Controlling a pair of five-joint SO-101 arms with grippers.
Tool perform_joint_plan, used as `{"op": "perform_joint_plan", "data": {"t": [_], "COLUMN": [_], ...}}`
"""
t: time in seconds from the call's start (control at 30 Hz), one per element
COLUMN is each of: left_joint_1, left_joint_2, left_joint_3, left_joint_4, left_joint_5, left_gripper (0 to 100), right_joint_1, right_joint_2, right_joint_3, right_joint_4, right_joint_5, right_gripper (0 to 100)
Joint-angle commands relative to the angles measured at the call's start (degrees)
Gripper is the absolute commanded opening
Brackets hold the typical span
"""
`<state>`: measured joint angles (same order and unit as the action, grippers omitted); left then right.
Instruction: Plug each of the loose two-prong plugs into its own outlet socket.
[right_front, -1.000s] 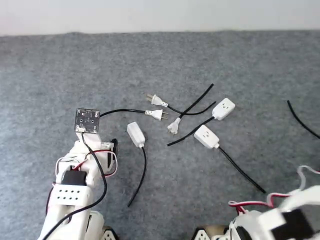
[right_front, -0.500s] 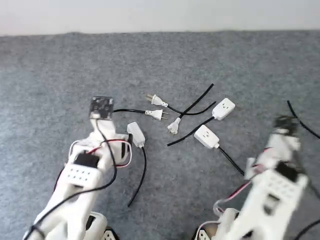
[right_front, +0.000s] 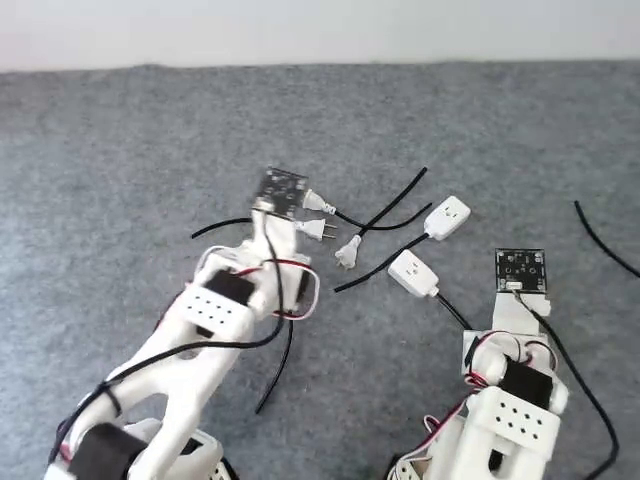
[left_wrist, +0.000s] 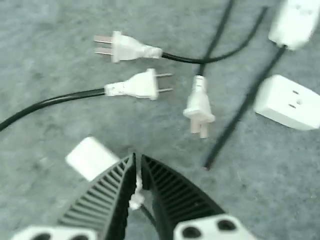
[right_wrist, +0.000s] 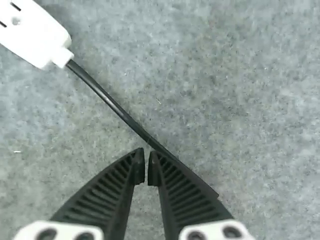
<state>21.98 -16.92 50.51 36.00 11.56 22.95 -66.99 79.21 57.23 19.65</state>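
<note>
Just short of the nearest plug (left_wrist: 137, 85), one of three lying close together on the grey mat (right_front: 120, 150), with the left gripper (left_wrist: 136, 161) pinched to a narrow slit on nothing and one outlet socket (left_wrist: 90, 158) right under its tips: spread wide before dropping, then close across that plug's white body, square to the prongs, never on the black cord. Beside the cable (right_wrist: 115, 107) of a second socket (right_wrist: 32, 32), keep the right gripper (right_wrist: 146, 166), likewise nearly closed and empty, ready to pin that socket against sliding.
</note>
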Motion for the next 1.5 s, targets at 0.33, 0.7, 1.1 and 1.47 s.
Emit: {"op": "perform_joint_plan", "data": {"t": [0.33,0.7,1.1,1.47], "left_joint_1": [-4.04,-12.66,-15.82,-17.58], "left_joint_2": [19.96,15.65,5.63,-21.01], "left_joint_3": [-17.01,-11.91,-7.34,13.67], "left_joint_4": [7.38,15.47,19.34,17.23], "left_joint_5": [0.44,4.57,4.48,4.48], "left_gripper": [1,1,1,2], "right_joint_1": [-0.31,-0.48,-0.48,-0.48], "right_joint_2": [-0.84,-0.92,-0.92,-1.01], "right_joint_3": [-0.44,-0.44,-0.35,-0.35], "right_joint_4": [-0.92,-0.92,-1.19,-1.10], "right_joint_5": [0.70,0.70,2.02,2.20], "right_gripper": [0.9,0.9,0.9,0.9]}}
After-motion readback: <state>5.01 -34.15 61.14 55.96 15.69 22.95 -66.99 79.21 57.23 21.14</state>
